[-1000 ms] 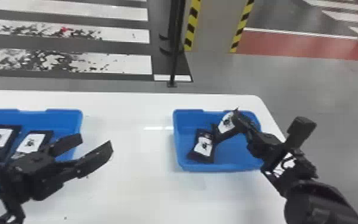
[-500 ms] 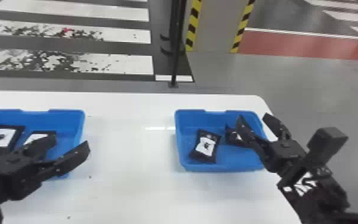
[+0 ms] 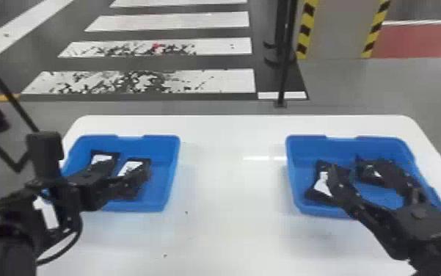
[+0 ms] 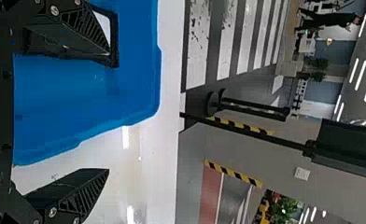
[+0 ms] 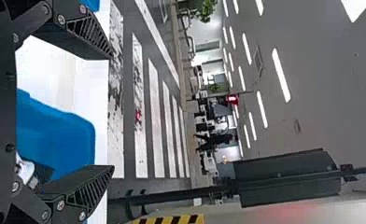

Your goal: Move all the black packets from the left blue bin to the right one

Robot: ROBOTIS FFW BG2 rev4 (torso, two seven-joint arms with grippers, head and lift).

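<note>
Over the left blue bin (image 3: 160,180), my left gripper (image 3: 126,174) is open above two black packets, one farther left (image 3: 102,158) and one farther right (image 3: 131,167), each with a white label. In the left wrist view the left gripper (image 4: 109,111) has its fingers wide apart; a packet (image 4: 114,32) lies partly behind one of them. My right gripper (image 3: 350,169) hangs open over the right blue bin (image 3: 382,196). Its fingers partly hide two packets there (image 3: 322,183) (image 3: 376,173). From the right wrist, the right gripper (image 5: 112,112) is spread, with a packet (image 5: 26,169) near one finger.
Both bins stand on a white table (image 3: 230,191) with a wide gap between them. Beyond the table a thin black pole (image 3: 284,73) rises from the floor, near a pillar with striped edges (image 3: 340,29).
The head view has turned left. The right gripper let go of a packet, which dropped into the right bin, and has since shifted left over it. The left gripper moved left over its bin.
</note>
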